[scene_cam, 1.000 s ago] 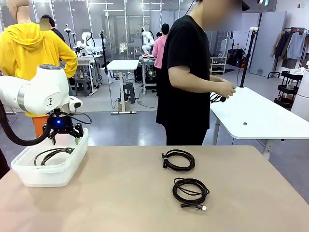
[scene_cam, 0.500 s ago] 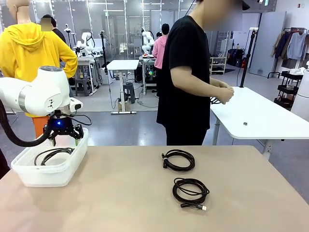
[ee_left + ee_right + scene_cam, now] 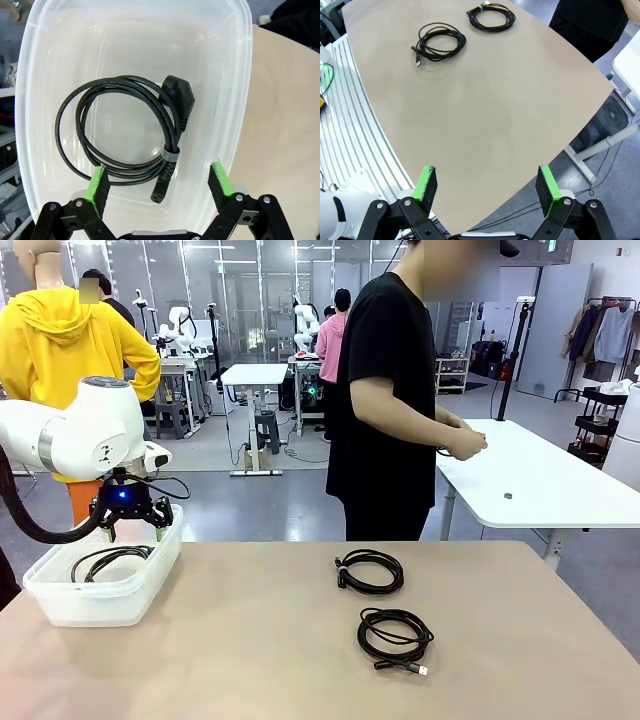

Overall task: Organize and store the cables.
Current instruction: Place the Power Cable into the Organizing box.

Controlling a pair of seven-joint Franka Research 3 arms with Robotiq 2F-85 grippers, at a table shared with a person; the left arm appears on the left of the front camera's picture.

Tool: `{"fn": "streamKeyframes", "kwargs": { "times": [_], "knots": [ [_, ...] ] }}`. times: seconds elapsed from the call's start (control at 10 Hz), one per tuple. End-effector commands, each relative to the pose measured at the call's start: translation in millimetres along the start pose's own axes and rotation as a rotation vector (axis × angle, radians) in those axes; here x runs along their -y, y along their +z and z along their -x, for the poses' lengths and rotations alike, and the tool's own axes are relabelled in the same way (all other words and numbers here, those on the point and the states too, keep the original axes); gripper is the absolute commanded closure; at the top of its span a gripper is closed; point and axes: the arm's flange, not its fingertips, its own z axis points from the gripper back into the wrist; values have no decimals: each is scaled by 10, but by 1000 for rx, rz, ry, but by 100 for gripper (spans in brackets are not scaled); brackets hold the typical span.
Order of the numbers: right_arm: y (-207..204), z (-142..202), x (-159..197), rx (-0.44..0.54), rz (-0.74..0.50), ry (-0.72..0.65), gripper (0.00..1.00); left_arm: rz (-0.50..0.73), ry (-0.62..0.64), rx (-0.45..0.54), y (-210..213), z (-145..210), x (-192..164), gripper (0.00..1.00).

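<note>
Right gripper (image 3: 485,175): we are holding it wide, empty, above the table (image 3: 495,110)
Left gripper (image 3: 157,175): we are hovering wide over the bin (image 3: 245,75), one coiled cable (image 3: 179,97) lying inside
Near coil (image 3: 395,637): lying mid-table, silver-tipped
Far coil (image 3: 370,571): lying just beyond it

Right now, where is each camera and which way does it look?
Front view: between the arms, facing the person across the table; left arm over clear bin.
Left wrist view: above the bin, looking down at a coiled power cable; open left gripper.
Right wrist view: high beside the table, looking down; open right gripper.
Shared: front and right wrist see the far cable and near cable.
</note>
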Motion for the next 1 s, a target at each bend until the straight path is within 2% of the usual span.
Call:
{"fn": "streamKeyframes", "kwargs": {
  "times": [0.0, 0.1, 0.3, 0.7, 0.8, 0.9],
  "knots": [
    [16, 11, 7, 12, -7, 15, 0, 29, -49, 60, 189, -58, 39, 0],
    [16, 11, 7, 12, -7, 15, 0, 73, -83, 104, 418, -31, -6, 0],
    [16, 11, 7, 12, -7, 15, 0, 248, -171, 136, 797, 186, -191, 0],
    [16, 11, 7, 12, -7, 15, 0, 486, -583, 315, 1184, 1035, -619, 0],
    [16, 11, 7, 12, -7, 15, 0, 578, -620, 369, 1256, 1236, -799, 0],
    [16, 11, 7, 12, -7, 15, 0, 620, -670, 399, 1278, 1370, -940, 0]
  ]
}}
